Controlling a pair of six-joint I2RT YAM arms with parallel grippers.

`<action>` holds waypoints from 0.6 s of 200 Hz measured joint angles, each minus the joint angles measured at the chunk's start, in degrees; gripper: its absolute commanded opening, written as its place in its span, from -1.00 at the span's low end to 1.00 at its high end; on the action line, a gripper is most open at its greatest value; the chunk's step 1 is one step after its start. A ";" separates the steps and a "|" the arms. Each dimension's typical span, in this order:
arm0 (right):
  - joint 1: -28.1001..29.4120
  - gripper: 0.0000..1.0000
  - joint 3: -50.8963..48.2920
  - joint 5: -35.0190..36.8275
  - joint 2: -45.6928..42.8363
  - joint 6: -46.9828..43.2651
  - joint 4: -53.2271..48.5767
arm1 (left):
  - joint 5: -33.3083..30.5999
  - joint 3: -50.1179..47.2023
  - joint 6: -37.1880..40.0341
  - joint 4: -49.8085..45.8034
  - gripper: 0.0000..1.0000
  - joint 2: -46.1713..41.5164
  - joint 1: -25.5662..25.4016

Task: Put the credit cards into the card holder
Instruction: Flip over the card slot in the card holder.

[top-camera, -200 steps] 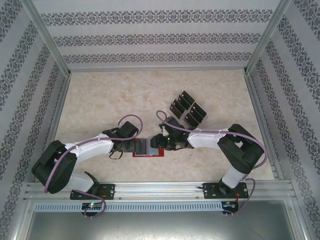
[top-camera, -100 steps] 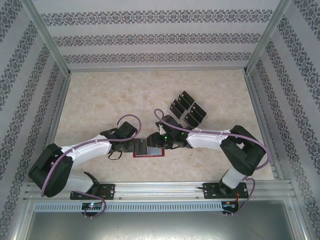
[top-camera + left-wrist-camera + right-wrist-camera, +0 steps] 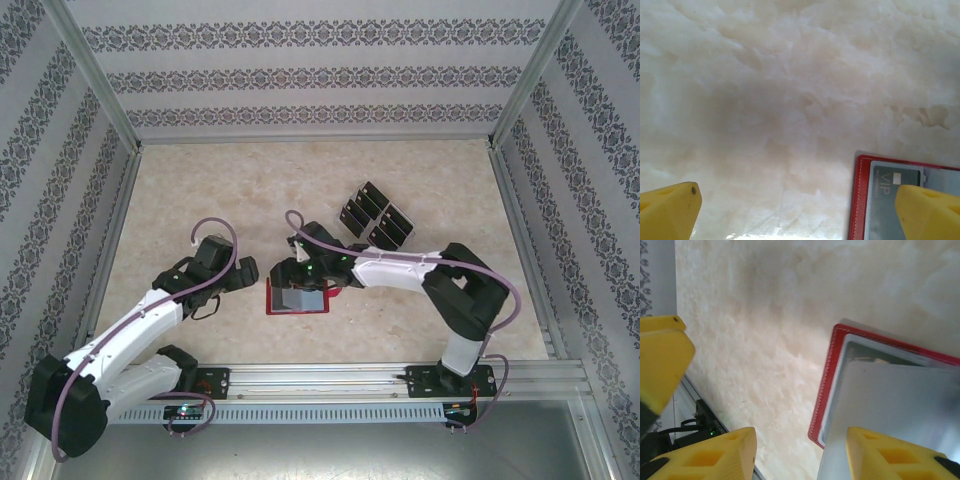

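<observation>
**Wallet lying open, both grippers open, a small drawer unit off to the side**

Top view first. We've got the wallet (image 3: 300,302) lying open on the surface (image 3: 200,190), near the front middle, red rim around grey pockets. The right gripper (image 3: 293,278) sits over the wallet's far edge, but from up here we can't make out how its jaws stand. The left gripper (image 3: 250,273) is just left of the wallet and apart from it. There's a small black drawer unit on the surface, further back and to the right. It's well apart from the wallet, and neither gripper is touching it.

Left wrist view: its yellow fingers (image 3: 670,210) sit in the two bottom corners, spread wide with bare surface between them, so we'd call that gripper open and holding nothing. The wallet's red corner pokes in at bottom right, and the finger on that side overlaps it in the picture. We can't tell if it's touching or just above. Through the grey pocket we can read "VIP" on a VIP card (image 3: 892,181) tucked inside.

Right wrist view: two yellow fingertips (image 3: 890,455) along the bottom, clearly apart, so this gripper is open too. The wallet's stitched red corner is in view, with a pale grey pocket sheet reaching down to the fingertip on the right of the picture. We can't say if they touch. There's also a yellow piece (image 3: 660,360) at the left edge, and we can't tell what it belongs to.
</observation>
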 measured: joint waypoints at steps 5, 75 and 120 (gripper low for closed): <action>0.42 0.02 0.96 0.00 0.98 -0.02 -0.22 | 0.02 0.00 0.02 -0.20 1.00 -0.09 0.17; 2.54 0.02 7.91 -1.20 9.27 1.03 -2.78 | 1.33 0.00 0.28 -2.27 1.00 -1.18 1.01; -0.63 0.02 7.45 -0.76 2.47 0.48 -5.51 | 3.67 0.37 1.03 -2.10 1.00 -1.68 1.07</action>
